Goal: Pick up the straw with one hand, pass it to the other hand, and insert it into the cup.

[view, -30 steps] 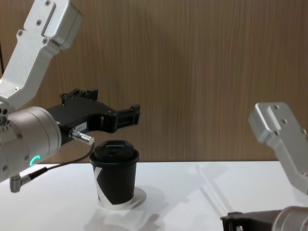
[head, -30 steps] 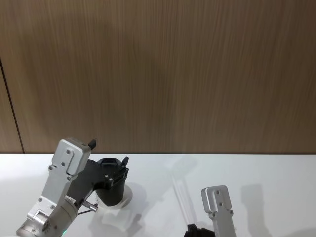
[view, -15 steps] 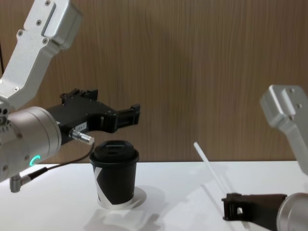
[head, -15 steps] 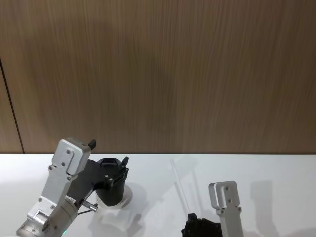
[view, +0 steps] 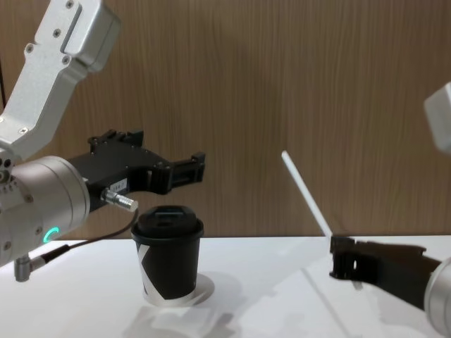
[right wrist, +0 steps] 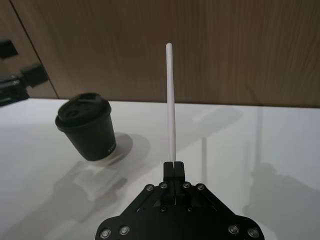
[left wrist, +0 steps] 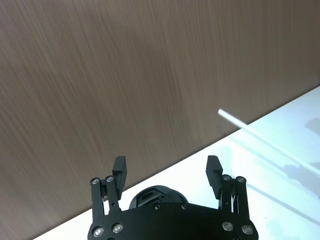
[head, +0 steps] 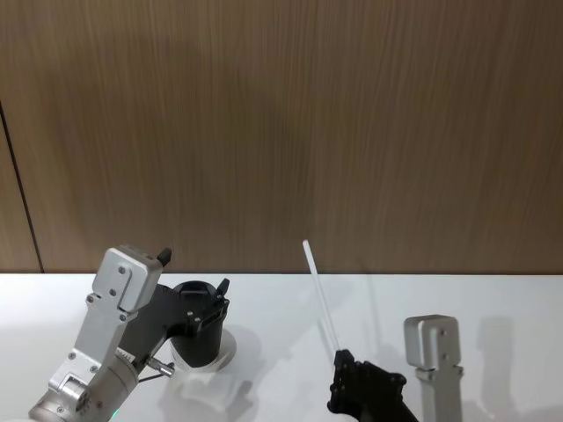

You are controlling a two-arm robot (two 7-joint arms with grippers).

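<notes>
The white straw (head: 321, 297) (view: 306, 193) (right wrist: 171, 105) is lifted off the table and slants up, its top leaning toward the cup. My right gripper (head: 341, 357) (view: 338, 245) (right wrist: 174, 167) is shut on its lower end, to the right of the cup. The black lidded cup (head: 201, 343) (view: 168, 260) (right wrist: 90, 132) stands upright on the white table at the left. Just above its lid hangs my left gripper (head: 195, 271) (view: 158, 151) (left wrist: 166, 165), open and holding nothing. In the left wrist view the straw (left wrist: 260, 136) shows farther off, beyond the fingers.
A wood-panel wall (head: 352, 132) closes off the back of the white table (head: 493, 299). The left arm's dark cable and metal plug (view: 120, 199) hang beside the cup.
My right gripper has risen from the table with the straw, lifting it clear into the air and turning it more upright. The left arm and the cup have not moved.
</notes>
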